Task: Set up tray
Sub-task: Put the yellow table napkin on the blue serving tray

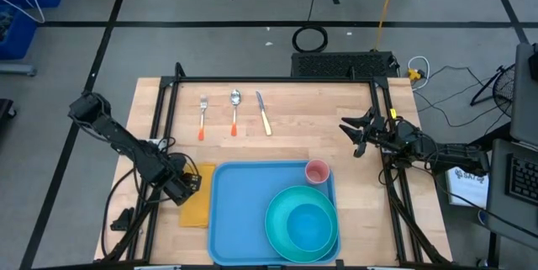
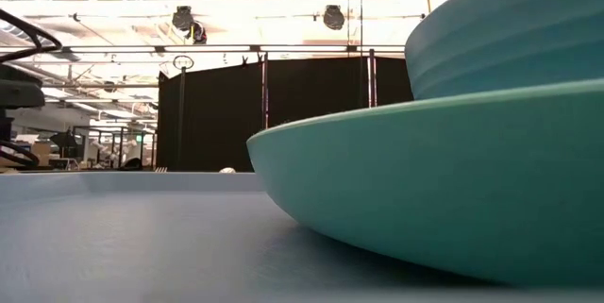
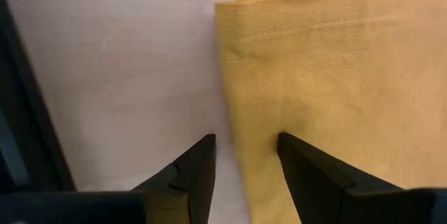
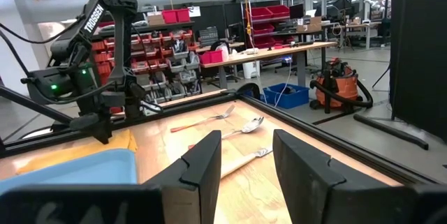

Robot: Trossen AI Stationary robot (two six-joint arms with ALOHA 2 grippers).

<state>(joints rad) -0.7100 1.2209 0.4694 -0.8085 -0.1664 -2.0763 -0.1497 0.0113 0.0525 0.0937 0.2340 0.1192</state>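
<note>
The light-blue tray (image 1: 244, 219) lies at the table's near edge. On it are a teal plate (image 1: 282, 236) with a teal bowl (image 1: 307, 224) in it, and a pink cup (image 1: 317, 172). A folded yellow-orange napkin (image 1: 196, 207) lies flat on the table along the tray's left side. My left gripper (image 1: 195, 182) is open, low over the napkin's far end; in the left wrist view (image 3: 246, 140) its fingers stand either side of the napkin's edge (image 3: 234, 123). My right gripper (image 1: 355, 138) waits open near the table's right edge. My left gripper has one finger (image 3: 307, 165) over the napkin (image 3: 335, 77) just inside its edge, and the other over bare wood. It comes slanting down from the table's left. I cannot tell whether either fingertip touches the cloth.
A fork (image 1: 203, 117), a spoon (image 1: 234, 110) and a knife (image 1: 264, 113) lie side by side on the far part of the table. Black frame rails run along the left, far and right edges. Bare wood lies between the cutlery and the tray. The plate (image 2: 425, 180) fills much of the right of the low view.
</note>
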